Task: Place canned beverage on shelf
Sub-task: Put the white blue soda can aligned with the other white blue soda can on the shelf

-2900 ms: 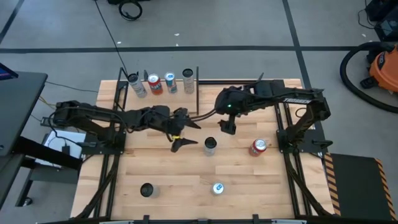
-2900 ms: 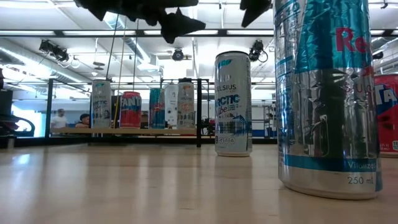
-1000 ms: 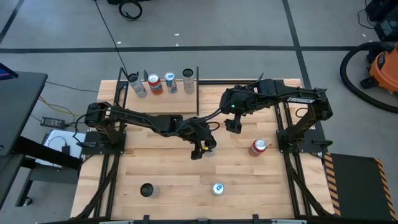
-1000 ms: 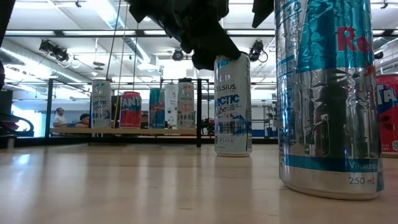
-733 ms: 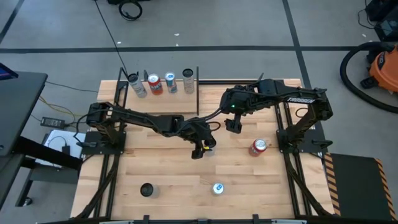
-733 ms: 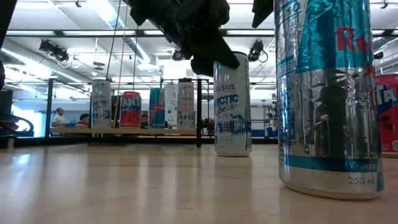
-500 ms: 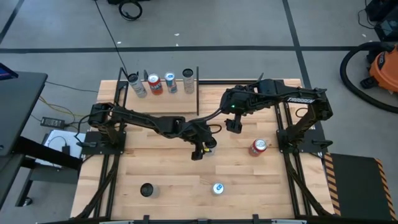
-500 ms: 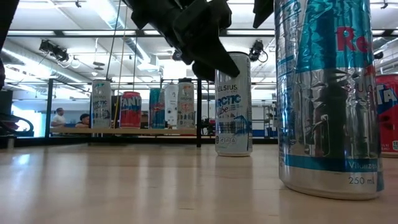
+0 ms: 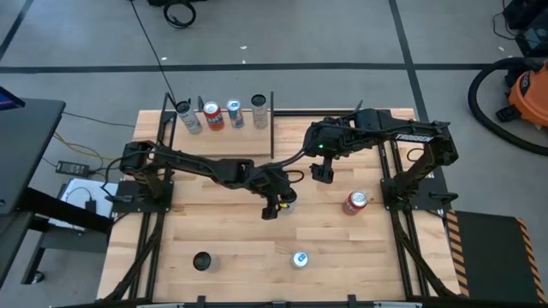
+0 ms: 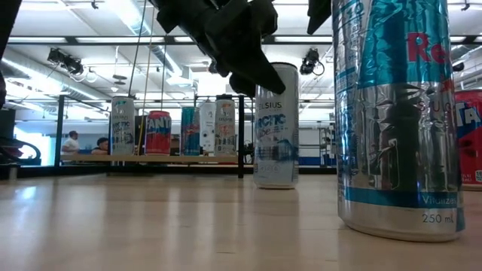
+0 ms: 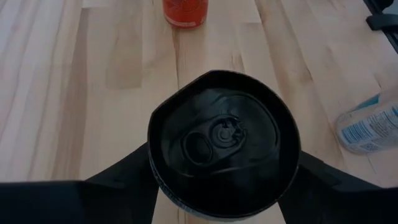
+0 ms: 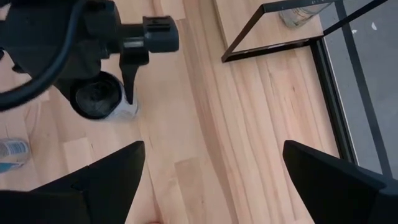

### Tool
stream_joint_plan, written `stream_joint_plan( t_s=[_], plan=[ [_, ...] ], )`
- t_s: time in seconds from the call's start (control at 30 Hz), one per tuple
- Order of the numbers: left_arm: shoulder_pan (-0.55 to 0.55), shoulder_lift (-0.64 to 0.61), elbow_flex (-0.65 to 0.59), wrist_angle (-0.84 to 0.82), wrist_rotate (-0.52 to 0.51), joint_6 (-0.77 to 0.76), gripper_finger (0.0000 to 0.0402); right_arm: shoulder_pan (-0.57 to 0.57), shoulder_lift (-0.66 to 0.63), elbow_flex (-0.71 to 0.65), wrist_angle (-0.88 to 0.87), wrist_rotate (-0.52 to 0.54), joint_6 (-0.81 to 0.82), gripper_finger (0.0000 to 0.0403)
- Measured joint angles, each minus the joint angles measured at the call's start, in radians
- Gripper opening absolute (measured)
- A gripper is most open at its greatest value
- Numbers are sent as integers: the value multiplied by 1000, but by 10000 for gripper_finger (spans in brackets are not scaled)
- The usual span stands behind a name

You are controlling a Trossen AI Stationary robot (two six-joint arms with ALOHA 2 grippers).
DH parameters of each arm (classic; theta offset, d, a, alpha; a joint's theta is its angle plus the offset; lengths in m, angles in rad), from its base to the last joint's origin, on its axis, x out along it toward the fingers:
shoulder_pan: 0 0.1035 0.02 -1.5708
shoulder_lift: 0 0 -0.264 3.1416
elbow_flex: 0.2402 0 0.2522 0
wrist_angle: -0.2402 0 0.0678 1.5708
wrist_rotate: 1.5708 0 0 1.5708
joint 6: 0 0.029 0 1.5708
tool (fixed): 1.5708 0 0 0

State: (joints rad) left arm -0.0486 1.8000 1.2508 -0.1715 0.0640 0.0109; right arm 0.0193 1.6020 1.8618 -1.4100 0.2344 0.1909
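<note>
the celsius can at mid-tabletop was the reference point here; from above, almost all of it was hidden beneath the left gripper, and in the low view its upper left corner was covered by that dark hand. the left wrist view showed only its black lid and pull tab, with a dark finger pressed against each side of the rim, so the jaws were closed on the can near its top. in the low view the can's foot looked slightly blurred, and whether it sat on the tabletop or hung just clear could not be told. the shelf lay well behind the can toward the far left edge, with four cans standing in a row along its back and bare wood in front of them. the right gripper hung just beyond the can to its right, over open wood; its jaws stood spread wide with nothing between them. a red can stood well to the right of the celsius can, a blue-topped can nearer the front edge, and a dark-topped can toward the front left. the blue-topped can filled the low view's right side, cut off at the top. open planks lay between the celsius can and the shelf.
</note>
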Motion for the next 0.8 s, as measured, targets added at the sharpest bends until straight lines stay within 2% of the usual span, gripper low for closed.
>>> stream_joint_plan(
  t_s=[0.2, 0.43, 0.63, 0.8],
  plan=[
    [18, -118, 0, -116, 3, -13, 253, 0, 0, 0, -5, 0, 0, 391],
    [83, -313, -1, -310, -8, -110, 257, 0, 0, -1, -8, 0, -2, 391],
    [162, -454, -2, -520, -153, -157, 259, 5, 0, -1, -23, 7, 1, 391],
    [215, -536, 0, -627, -254, -158, 260, 19, 0, -1, -29, 8, 19, 391]
  ],
)
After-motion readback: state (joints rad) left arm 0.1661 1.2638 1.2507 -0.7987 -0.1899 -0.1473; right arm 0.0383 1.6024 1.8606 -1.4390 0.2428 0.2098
